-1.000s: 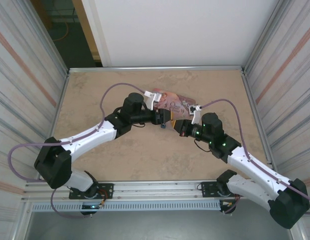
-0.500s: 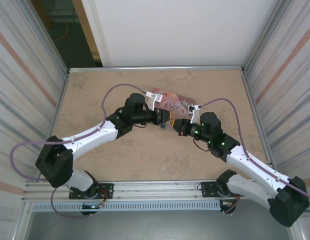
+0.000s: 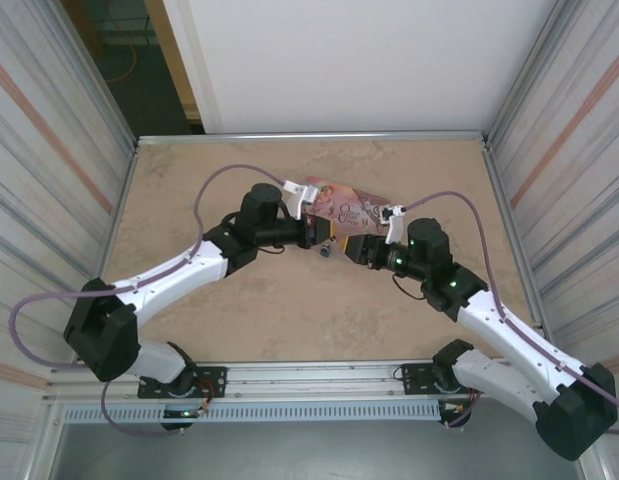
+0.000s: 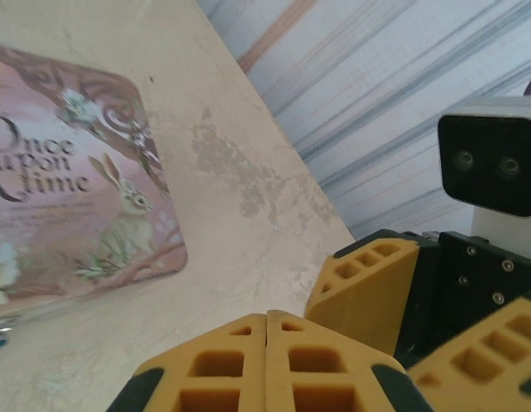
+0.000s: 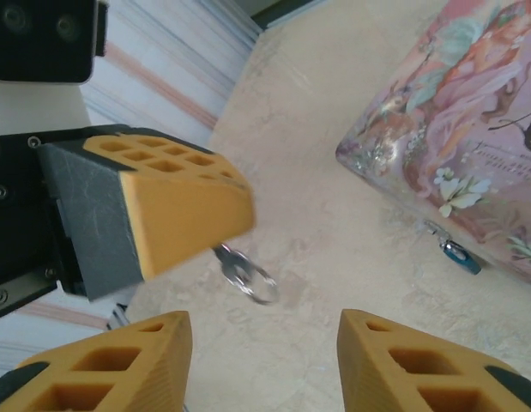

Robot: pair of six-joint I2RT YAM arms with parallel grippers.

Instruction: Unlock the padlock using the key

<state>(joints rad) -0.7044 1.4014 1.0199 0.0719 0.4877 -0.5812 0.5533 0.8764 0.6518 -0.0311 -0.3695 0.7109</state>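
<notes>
left gripper point(image 5: 238, 225): yellow pads pressed flat together and clamped on the key point(image 5: 224, 251); its own wrist view shows no gap between them.
key: a small silvery piece pokes out under the left pads, and a thin ring point(image 5: 252, 281) dangles from it above the table point(image 3: 189, 170).
right gripper point(image 5: 263, 324): jaws spread wide with nothing between them; it faces the left gripper tip to tip, near but apart.
padlock point(image 5: 461, 255): tiny blue body lying flat on the table, thin shackle turned toward the tin point(image 5: 471, 120), just beside the tin's edge (whether the two touch is hard to tell); neither gripper holds it.
padlock from above: a small blue speck just below the left gripper's tip, on the near side of the tin.
tin: pink and illustrated, flat on the table just behind the two grippers; the lid shows a rabbit and the words "once upon a time".
left arm point(image 3: 179, 270): reaches in from the near left toward the table's middle.
right arm point(image 3: 489, 320): reaches in from the near right and meets the left there.
table: beige marbled surface.
</notes>
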